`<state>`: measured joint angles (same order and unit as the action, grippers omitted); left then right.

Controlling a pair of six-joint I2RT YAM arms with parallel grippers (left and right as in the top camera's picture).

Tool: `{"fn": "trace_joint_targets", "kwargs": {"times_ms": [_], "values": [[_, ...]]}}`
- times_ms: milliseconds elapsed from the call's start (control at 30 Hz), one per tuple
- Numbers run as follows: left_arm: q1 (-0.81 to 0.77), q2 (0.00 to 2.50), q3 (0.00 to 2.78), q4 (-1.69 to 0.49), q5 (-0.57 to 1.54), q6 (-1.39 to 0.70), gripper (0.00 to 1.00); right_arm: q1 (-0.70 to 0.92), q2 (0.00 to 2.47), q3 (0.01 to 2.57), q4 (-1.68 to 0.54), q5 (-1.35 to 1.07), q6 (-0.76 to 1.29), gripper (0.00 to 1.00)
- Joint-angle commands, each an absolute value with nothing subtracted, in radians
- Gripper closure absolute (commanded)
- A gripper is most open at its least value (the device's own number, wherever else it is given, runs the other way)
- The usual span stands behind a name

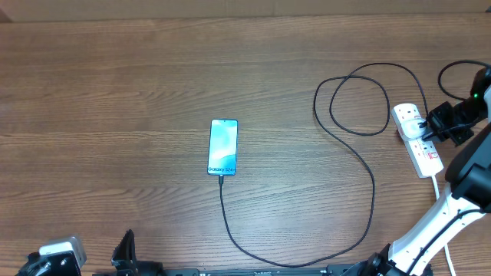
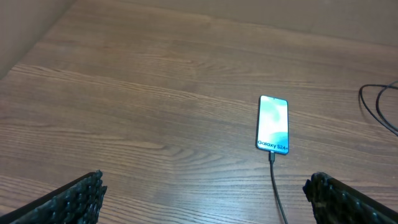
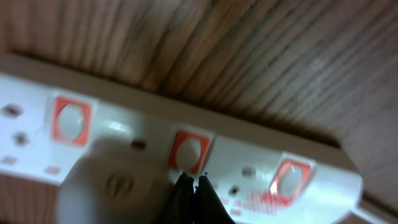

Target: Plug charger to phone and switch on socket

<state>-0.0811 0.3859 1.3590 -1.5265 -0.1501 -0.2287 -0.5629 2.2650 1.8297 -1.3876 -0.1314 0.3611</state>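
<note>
Right gripper [image 3: 193, 186]: fingers pressed together, tips on socket [image 3: 236, 152] face, just below middle red switch [image 3: 188, 151]. White plug body [image 3: 106, 180] seated immediately left of tips. More red switches on either side. Strip end lies past right-hand switch. Table [image 2: 155, 93] bare beyond strip's far edge.

Left gripper [image 2: 205, 183]: fingers spread wide, holding nothing, open wood ahead. Phone [image 2: 273, 124] well ahead, right of centre between fingers, flat, screen lit blue. Charger [image 2: 272, 160] connector seated in near end, cable looping off to socket.

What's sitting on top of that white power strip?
A rounded white plug sits on the socket, beside three red switches. The right gripper, fingertips together, is at the middle switch. The outlet under the plug is hidden.
</note>
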Motion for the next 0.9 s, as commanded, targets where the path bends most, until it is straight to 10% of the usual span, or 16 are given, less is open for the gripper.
{"fn": "trace_joint_targets", "kwargs": {"times_ms": [0,867], "values": [[-0.079,0.38,1.356,-1.522,-0.139,-0.206,0.0,-0.56,2.279,1.839,-1.375,-0.133,0.35,0.96],[-0.079,0.38,1.356,-1.522,-0.139,-0.205,0.0,-0.559,2.289,1.954,-1.457,-0.133,0.346,0.96]]}}
